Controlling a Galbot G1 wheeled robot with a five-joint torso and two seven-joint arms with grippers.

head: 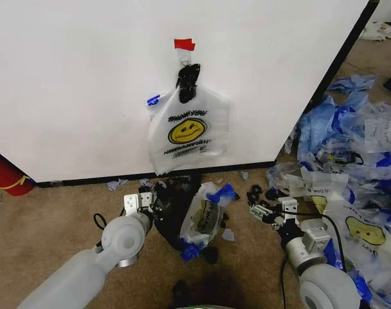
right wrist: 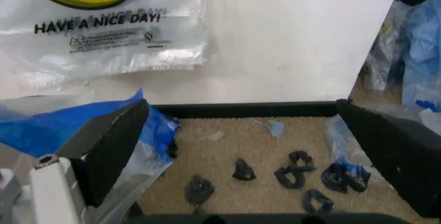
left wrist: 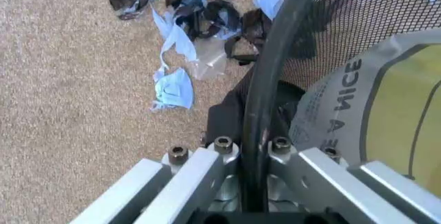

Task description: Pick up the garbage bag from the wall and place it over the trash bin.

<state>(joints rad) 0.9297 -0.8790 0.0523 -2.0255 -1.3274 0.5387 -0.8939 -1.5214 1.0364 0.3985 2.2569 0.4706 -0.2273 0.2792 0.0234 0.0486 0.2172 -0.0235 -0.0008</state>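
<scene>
Step in hand looks like the fitting stage: the thin translucent white garbage bag with blue tape strips (head: 205,215) already lies in and across the mouth of the small round black mesh trash bin (head: 172,209), which sits tilted on the carpet floor (head: 47,225) below the white wall (head: 73,84). A similar white smiley-face bag (head: 189,132) with a blue tape strip hangs on the wall from a black clip under a red tape tab (head: 184,44). Left gripper (left wrist: 255,182) is at the bin's near rim; in the left wrist view its fingers (left wrist: 196,175) are closed down on the black rim wire, with smiley print visible in front of the mesh. Right gripper (right wrist: 241,146) hovers low, just right of the bin, fingers (right wrist: 117,146) spread wide, holding nothing. Judgement: next move calls for the left gripper to open and let go of the rim.
</scene>
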